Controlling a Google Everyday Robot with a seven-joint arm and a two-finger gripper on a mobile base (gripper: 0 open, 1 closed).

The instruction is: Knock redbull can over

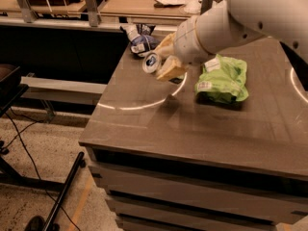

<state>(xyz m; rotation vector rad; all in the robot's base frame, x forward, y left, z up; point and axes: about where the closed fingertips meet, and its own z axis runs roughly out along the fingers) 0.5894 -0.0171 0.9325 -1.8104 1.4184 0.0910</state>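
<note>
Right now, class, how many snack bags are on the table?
2: the green bag beside the gripper, the blue-and-white bag at the table's far edge behind it. The arm may hide more.

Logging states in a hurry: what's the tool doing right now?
Tool: releasing the tilted redbull can, over the table, near the green bag.
</note>
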